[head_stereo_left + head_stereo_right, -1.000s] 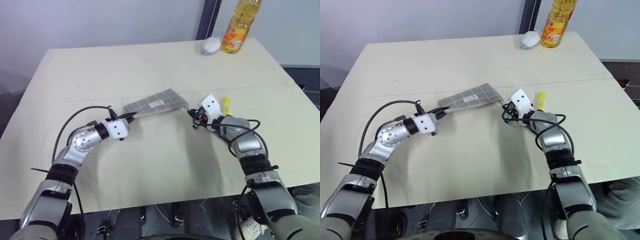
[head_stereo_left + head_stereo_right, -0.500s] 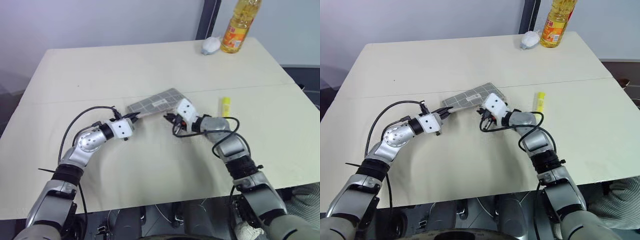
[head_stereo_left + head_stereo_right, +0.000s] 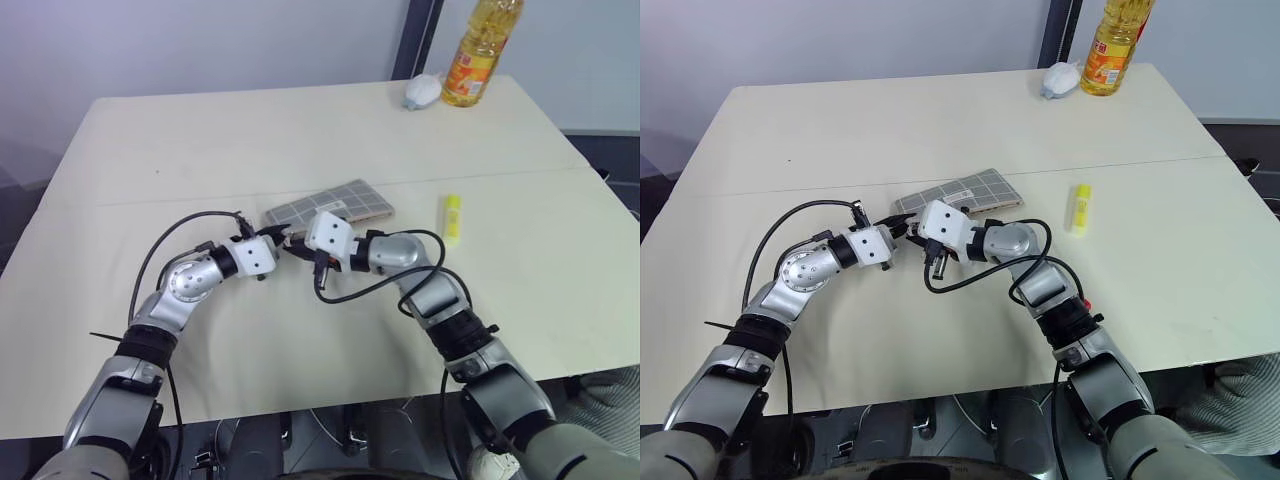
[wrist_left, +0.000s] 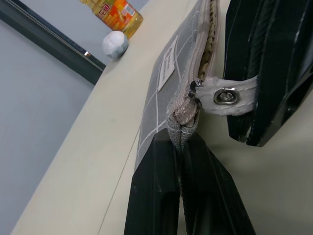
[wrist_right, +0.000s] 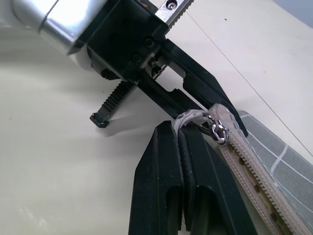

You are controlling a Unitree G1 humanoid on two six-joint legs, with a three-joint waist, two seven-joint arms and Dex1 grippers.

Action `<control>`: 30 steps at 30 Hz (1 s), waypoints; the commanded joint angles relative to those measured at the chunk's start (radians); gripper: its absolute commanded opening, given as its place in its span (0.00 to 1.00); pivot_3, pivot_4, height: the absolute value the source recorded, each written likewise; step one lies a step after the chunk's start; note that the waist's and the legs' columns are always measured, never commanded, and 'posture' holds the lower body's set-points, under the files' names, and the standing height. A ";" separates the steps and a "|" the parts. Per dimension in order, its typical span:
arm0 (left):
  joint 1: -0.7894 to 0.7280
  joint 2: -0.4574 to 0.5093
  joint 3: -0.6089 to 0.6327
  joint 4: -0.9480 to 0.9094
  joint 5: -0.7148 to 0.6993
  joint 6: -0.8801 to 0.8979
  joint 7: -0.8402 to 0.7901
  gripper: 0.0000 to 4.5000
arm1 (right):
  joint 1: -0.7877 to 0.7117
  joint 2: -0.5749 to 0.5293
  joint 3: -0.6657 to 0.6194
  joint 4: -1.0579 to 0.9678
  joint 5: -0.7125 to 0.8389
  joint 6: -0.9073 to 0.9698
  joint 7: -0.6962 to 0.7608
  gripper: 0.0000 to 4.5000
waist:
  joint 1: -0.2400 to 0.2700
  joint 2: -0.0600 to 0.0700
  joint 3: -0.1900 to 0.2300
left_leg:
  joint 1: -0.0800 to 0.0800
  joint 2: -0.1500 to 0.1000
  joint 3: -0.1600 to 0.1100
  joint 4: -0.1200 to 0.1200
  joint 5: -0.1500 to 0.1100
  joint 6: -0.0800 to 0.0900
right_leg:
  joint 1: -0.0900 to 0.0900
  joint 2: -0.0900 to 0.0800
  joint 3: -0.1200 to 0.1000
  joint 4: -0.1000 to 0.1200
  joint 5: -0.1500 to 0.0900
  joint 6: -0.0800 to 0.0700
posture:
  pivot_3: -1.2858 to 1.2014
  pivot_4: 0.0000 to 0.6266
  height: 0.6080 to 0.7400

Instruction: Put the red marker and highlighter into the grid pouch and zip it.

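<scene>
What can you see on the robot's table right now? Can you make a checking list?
Surface: cream table, seam running across it.
Job's things: grid pouch at mid-table, zipper open; highlighter lying apart to its right; red marker mostly hidden under the right arm.
Clutter: oil bottle and a white crumpled lump at the far edge.
Grippers: left gripper shut on the pouch's end; right gripper shut on the zipper pull.
Cables: black cables loop off both wrists.
Surroundings: grey wall, dark post behind the table.
</scene>
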 commanded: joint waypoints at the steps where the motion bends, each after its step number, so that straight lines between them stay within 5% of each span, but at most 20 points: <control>1: -0.017 -0.004 0.004 -0.037 0.013 0.003 0.025 0.00 | 0.010 -0.018 -0.051 -0.052 0.049 0.025 0.014 0.14 | 0.000 0.000 0.000 | 0.000 0.000 0.000 0.000 0.000 0.000 | 0.000 0.000 0.000 0.000 0.000 0.000 | 0.52 0.24 1.00; 8: -0.004 0.022 0.032 -0.024 -0.009 -0.006 0.038 0.00 | 0.226 -0.154 -0.261 -0.307 0.169 0.128 -0.030 0.90 | 0.014 0.000 0.000 | -0.001 -0.001 -0.001 0.000 0.000 0.000 | 0.000 -0.002 0.000 -0.001 0.000 0.000 | 0.52 0.24 1.00; 17: -0.001 0.033 0.044 0.002 -0.031 -0.027 0.038 0.00 | 0.419 -0.130 -0.508 -0.503 0.182 0.245 -0.361 0.90 | 0.019 0.000 0.000 | 0.000 0.002 -0.003 0.000 0.000 -0.001 | -0.001 0.001 0.000 -0.001 0.000 -0.001 | 0.52 0.24 1.00; 22: -0.028 0.013 0.032 0.027 -0.025 -0.036 0.033 0.00 | 0.362 -0.120 -0.492 -0.409 0.031 0.398 -0.597 0.90 | 0.021 0.000 0.000 | -0.001 0.002 -0.003 0.000 0.000 -0.001 | -0.001 0.000 0.000 -0.002 -0.002 -0.003 | 0.52 0.24 1.00; 30: -0.035 0.008 0.032 0.040 -0.018 -0.048 0.034 0.00 | 0.246 -0.115 -0.577 -0.254 0.063 0.639 -0.682 0.90 | 0.022 0.000 0.000 | -0.001 0.001 -0.002 -0.001 0.000 0.000 | -0.002 0.000 0.001 -0.002 0.000 -0.001 | 0.52 0.24 1.00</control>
